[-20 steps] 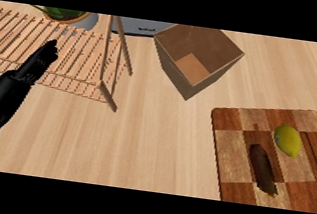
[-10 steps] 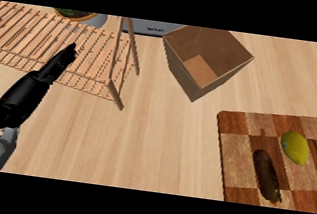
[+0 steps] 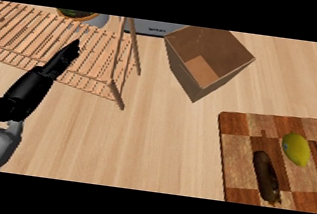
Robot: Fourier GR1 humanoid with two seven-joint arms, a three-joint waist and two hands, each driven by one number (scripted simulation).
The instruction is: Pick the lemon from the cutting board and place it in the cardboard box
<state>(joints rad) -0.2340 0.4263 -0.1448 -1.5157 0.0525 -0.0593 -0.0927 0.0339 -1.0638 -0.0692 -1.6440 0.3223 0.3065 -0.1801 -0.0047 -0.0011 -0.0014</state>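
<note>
Light wooden counter (image 3: 156, 144) fills the view, and a slatted wooden rack (image 3: 22, 35) is set at its upper left. At the lower right a chequered cutting board (image 3: 243, 140) is laid. The lemon (image 3: 296, 149) is found on its right half, lying lengthwise. A dark elongated object (image 3: 266, 176) lies just beside the lemon, to the left and a little lower, and the two appear apart. The cardboard box (image 3: 228, 50) is stood open at the upper middle, well apart from the board.

The left hand (image 3: 57, 63) is seen at the left, over the rack, with its fingers held straight and together and nothing carried. The right hand is not shown. No part of the pick is judged to be done.

The lemon is expected to be light, stiff-skinned and somewhat smooth, and liable to roll about its long axis. It is best taken across its thick middle, with fingers on one long side and thumb on the other. An approach from above and from the right is advised, so that the dark object is not disturbed.
</note>
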